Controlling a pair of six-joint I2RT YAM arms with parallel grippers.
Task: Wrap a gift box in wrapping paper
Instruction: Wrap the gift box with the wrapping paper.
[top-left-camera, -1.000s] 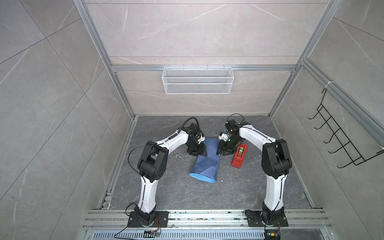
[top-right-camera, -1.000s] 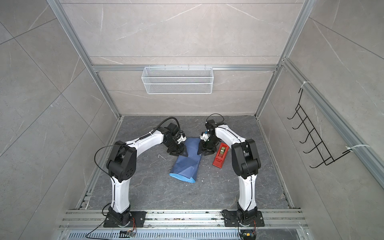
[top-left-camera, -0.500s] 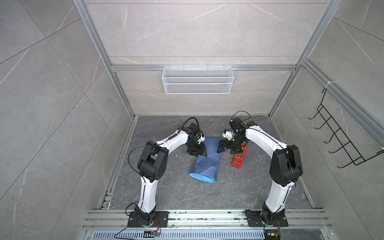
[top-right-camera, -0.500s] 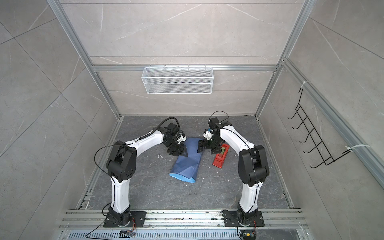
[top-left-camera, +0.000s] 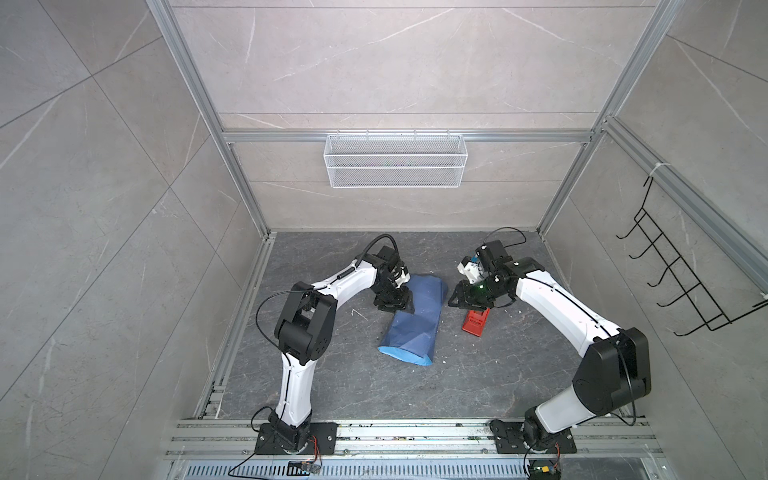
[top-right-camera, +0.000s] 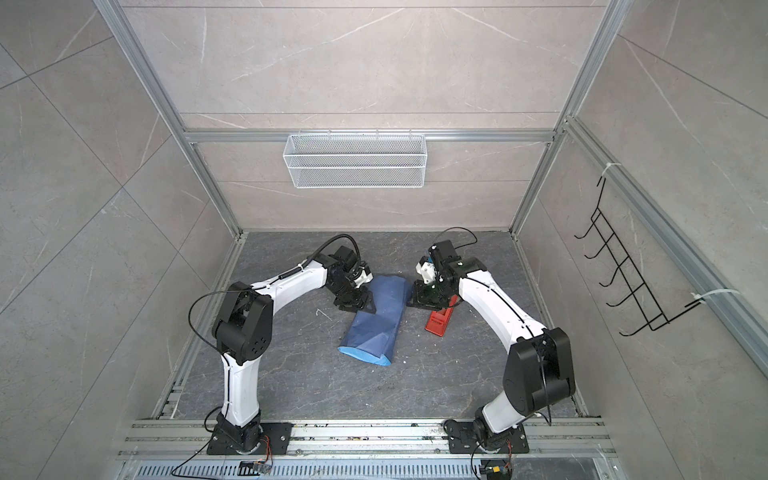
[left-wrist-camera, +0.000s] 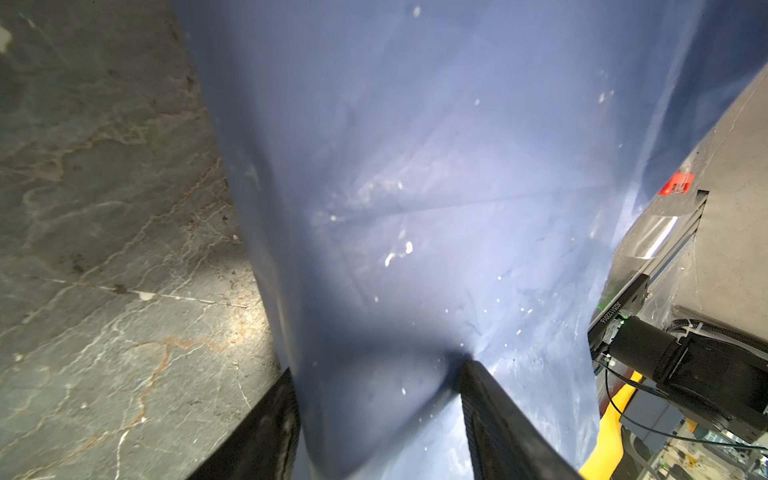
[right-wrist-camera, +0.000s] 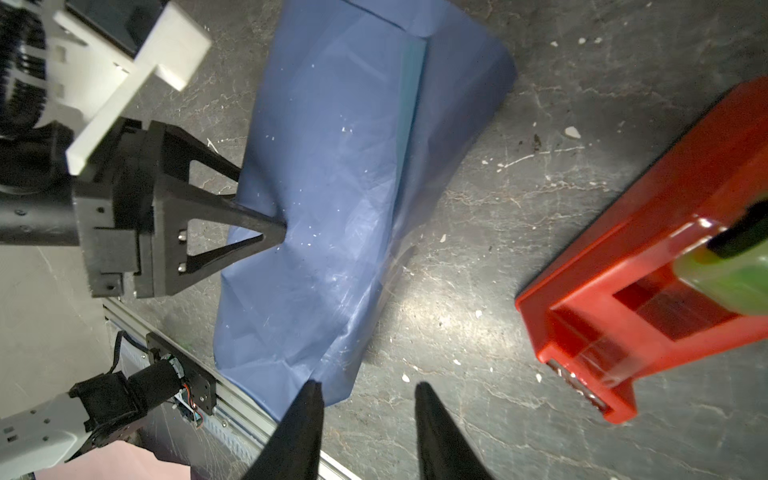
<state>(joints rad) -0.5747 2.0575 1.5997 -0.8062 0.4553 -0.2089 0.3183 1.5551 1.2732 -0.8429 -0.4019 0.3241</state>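
Wrapping paper, mid-frame, needs the left jaws' pinch firm while the narrow, empty right jaws hang above the table beside it.

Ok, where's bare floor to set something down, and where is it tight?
Free: the wide floor between the paper and the front rail; also the strip between paper and back wall. Tight: the gap between paper and tape dispenser, where the right gripper hangs.
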